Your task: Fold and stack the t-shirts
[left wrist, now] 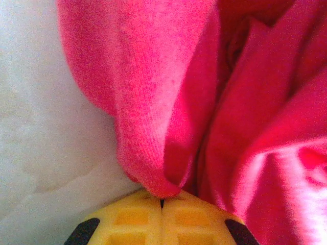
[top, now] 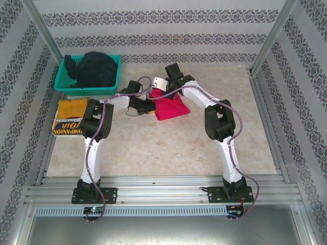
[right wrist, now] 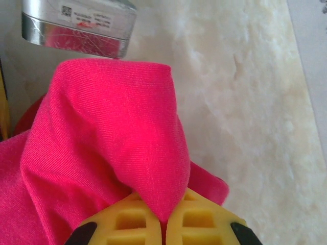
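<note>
Red t-shirt (top: 167,109) sits mid-worktop (top: 168,153), toward the far edge. Left gripper (left wrist: 162,203) and right gripper (right wrist: 163,220) are both clamped on its cloth. I read this as mid-fold. Next: carry both pinches over evenly, then lay flat.

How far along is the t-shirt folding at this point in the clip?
Done: the mustard-yellow t-shirt looks folded at the left edge of the table. In hand: the red t-shirt, pinched by the left claw and the right claw. Left: the dark t-shirts heaped in the teal mesh basket; nothing is stacked yet.
</note>
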Tool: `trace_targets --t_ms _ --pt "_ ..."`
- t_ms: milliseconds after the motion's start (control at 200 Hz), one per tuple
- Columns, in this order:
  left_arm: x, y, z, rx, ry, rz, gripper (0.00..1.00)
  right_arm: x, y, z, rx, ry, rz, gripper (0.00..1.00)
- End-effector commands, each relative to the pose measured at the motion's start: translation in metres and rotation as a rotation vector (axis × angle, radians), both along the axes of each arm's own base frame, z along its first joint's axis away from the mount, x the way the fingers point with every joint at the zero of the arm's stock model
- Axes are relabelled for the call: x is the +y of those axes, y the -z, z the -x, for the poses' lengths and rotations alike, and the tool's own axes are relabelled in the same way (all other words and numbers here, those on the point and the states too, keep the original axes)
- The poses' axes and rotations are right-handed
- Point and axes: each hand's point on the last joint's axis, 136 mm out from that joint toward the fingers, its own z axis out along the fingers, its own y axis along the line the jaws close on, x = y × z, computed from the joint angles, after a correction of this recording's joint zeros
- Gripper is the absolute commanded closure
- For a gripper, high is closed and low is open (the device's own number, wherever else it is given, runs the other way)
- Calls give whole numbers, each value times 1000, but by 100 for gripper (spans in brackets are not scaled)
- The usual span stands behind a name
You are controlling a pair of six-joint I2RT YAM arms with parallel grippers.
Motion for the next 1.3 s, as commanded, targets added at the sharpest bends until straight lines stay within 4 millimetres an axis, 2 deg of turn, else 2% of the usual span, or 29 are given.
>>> trace_targets --t_ms 0,185,245,305,320,340,395,445,565,620,739,874,974,1049,1104,1164,1189,1224,1244,1294 --pt "32 65 24 158 -46 -143 100 16 -9 -7 -11 -50 -99 100" --pt "33 67 25 160 -51 -142 100 21 6 -15 11 -39 -118 97" --pt "34 67 25 162 -51 -142 100 22 7 -20 3 -23 -128 88" --pt "34 66 25 160 -53 -141 100 20 2 -26 -17 7 -150 71" --pt "33 66 25 158 -53 -140 100 21 -1 -27 -25 14 -160 69" --pt "33 65 25 156 -54 -139 100 20 -6 -28 -34 24 -174 57" --pt "34 63 24 148 -59 -137 100 19 -25 -33 -80 54 -235 39" --pt "35 62 25 142 -63 -136 97 17 -42 -36 -115 80 -302 32" --pt "39 56 25 124 -88 -124 85 1 -90 -37 -184 165 -497 23" --pt "41 53 25 111 -100 -119 80 -12 -104 -37 -187 218 -592 22" --pt "45 42 25 82 -124 -103 68 -39 -111 -30 -118 314 -744 20" --pt "50 29 29 55 -146 -102 57 -59 -84 -18 -25 434 -779 19" --pt "57 19 35 28 -171 -104 51 -83 -55 -17 127 678 -811 22" --pt "63 11 39 -7 -201 -111 46 -95 -27 -10 283 833 -812 30" --pt "69 6 41 -34 -229 -124 40 -94 -10 -1 379 888 -799 37" --pt "74 3 44 -58 -250 -133 34 -88 6 6 464 915 -788 39" --pt "75 1 44 -64 -257 -134 28 -84 10 9 492 917 -781 40" --pt "76 -1 44 -72 -263 -135 25 -79 18 13 525 917 -767 42" --pt "76 -2 44 -75 -266 -135 17 -75 22 15 538 916 -754 44" --pt "78 -4 44 -82 -276 -138 13 -68 32 21 563 921 -721 49"
